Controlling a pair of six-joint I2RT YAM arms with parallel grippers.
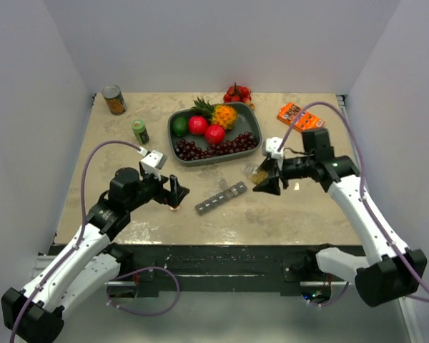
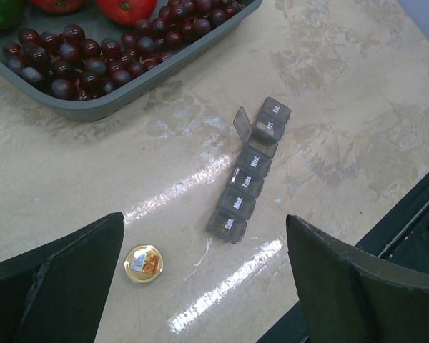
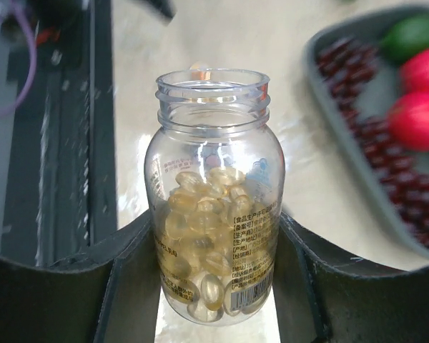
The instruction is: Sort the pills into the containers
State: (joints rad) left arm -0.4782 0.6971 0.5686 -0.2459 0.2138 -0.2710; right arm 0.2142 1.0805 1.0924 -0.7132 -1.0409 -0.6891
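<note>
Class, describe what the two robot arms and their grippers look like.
The left arm and right arm have white links with black joints. A lilac cable loops along each. The left gripper and right gripper are black with wedge-shaped fingers.

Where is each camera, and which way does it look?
Top external: high behind the robot, looking down at the table; left arm and right arm show.
Left wrist: looks down past the open left gripper at the pill organizer and a gold lid.
Right wrist: looks along the right gripper, shut on an open pill bottle.
Shared: top and left wrist views both show the pill organizer and the fruit tray.
</note>
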